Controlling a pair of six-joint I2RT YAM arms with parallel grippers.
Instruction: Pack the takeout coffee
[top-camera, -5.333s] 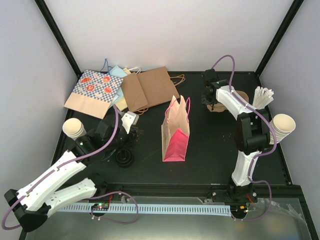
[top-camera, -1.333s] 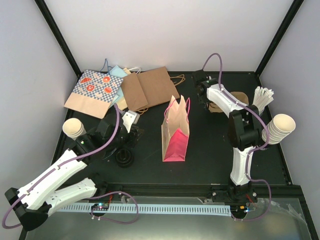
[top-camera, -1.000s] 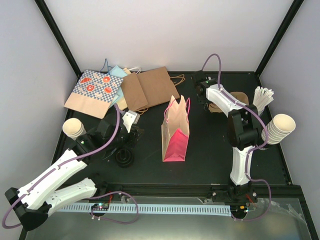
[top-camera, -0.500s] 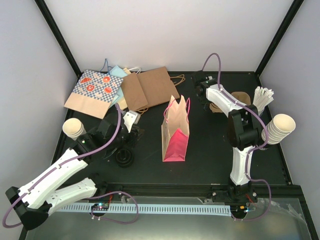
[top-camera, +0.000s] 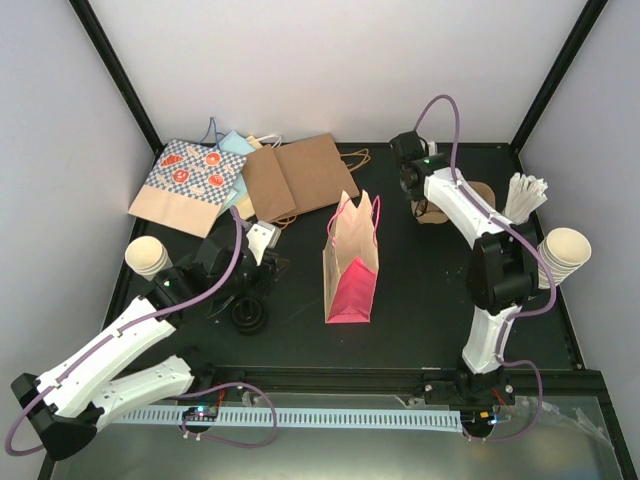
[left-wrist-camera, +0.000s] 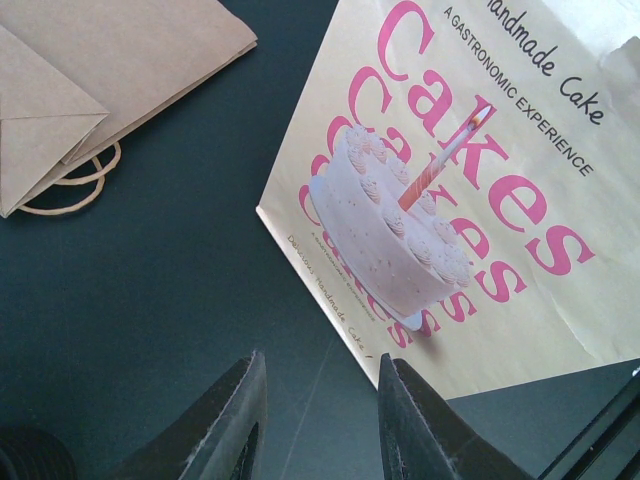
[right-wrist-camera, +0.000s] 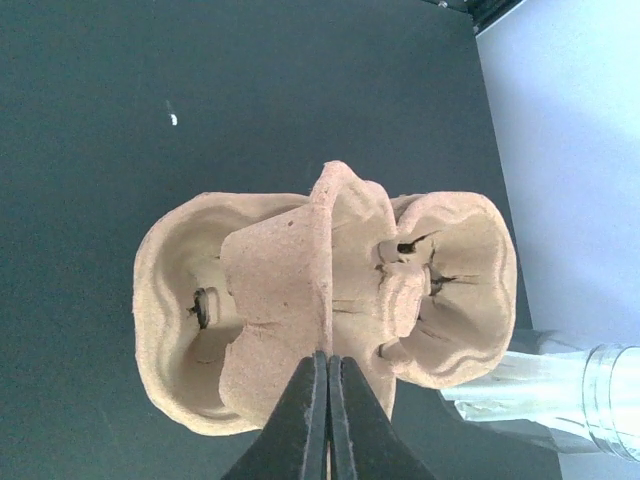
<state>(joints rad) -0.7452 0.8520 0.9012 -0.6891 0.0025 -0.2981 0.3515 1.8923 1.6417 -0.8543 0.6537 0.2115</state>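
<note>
First, table (top-camera: 420, 290): black, walled on three sides, both arm bases at its near edge.
Flat bags: a patterned bag (top-camera: 190, 185) and a brown bag (top-camera: 300, 175) lie overlapping at the far left, with a pale blue one partly under them.
Standing bag (top-camera: 352, 262): upright at mid-table with its mouth open. It is cream above and pink below; the left wrist view shows a cake picture and "Cakes" printed on its side (left-wrist-camera: 480, 200).
Cup carrier (right-wrist-camera: 270, 290): brown moulded pulp with two round wells, with a second carrier held up on edge between them. It is at the far right of the table (top-camera: 481, 192), beyond and to the right of the standing bag. It rests on the table, while the second one is lifted.
Right gripper (right-wrist-camera: 327, 365): directly over the carrier, fingers pressed together and pinching the rim of the second, lifted carrier.
Left gripper (left-wrist-camera: 320, 365): high over the table just left of the standing bag, fingers spread with only bare table showing between them, well apart from the carrier.
Cup stacks: lidless cream cups, one stack by the left edge (top-camera: 148, 257) and one by the right edge (top-camera: 562, 253).
Lid stack (top-camera: 250, 316): black, on the table near the left gripper.
Takeout coffee: I cannot tell where it is, since no view shows a lidded cup.
</note>
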